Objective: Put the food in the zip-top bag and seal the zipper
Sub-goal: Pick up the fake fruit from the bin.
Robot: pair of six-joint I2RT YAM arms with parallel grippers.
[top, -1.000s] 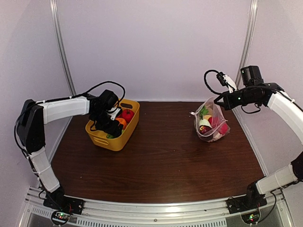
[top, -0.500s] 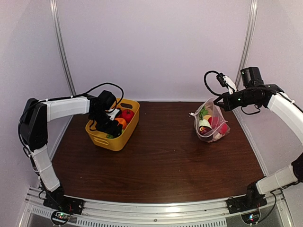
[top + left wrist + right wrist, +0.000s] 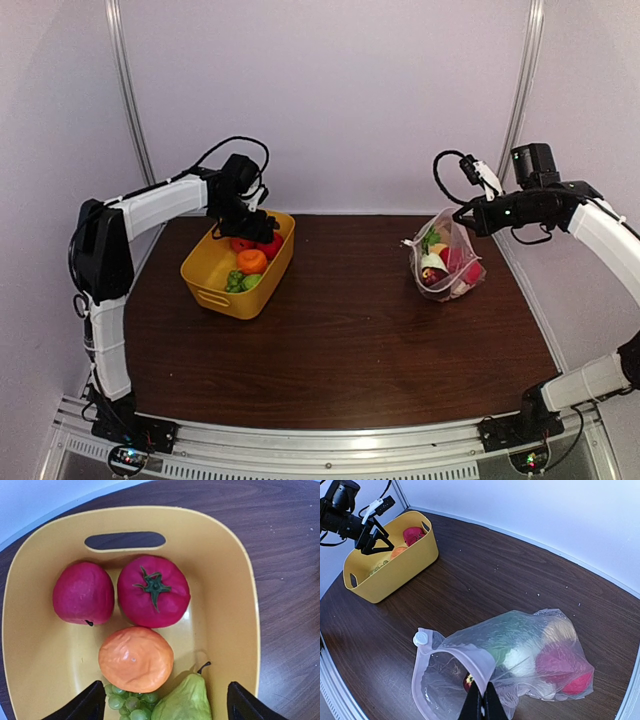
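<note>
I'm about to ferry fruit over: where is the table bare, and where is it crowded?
Bare tabletop lies between the yellow tub and the zip-top bag, and along the near edge. Crowded: the tub, where tomato, orange, pear and grapes sit packed.

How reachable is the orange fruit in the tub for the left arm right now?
Probably yes: the left fingers hang open above the orange fruit, which lies uncovered in the yellow tub.

A dark wood-grain bench (image 3: 350,340) carries a yellow tub (image 3: 212,283) toward its far left and a clear, filled zip-top bag (image 3: 447,262) toward its far right, well apart.
</note>
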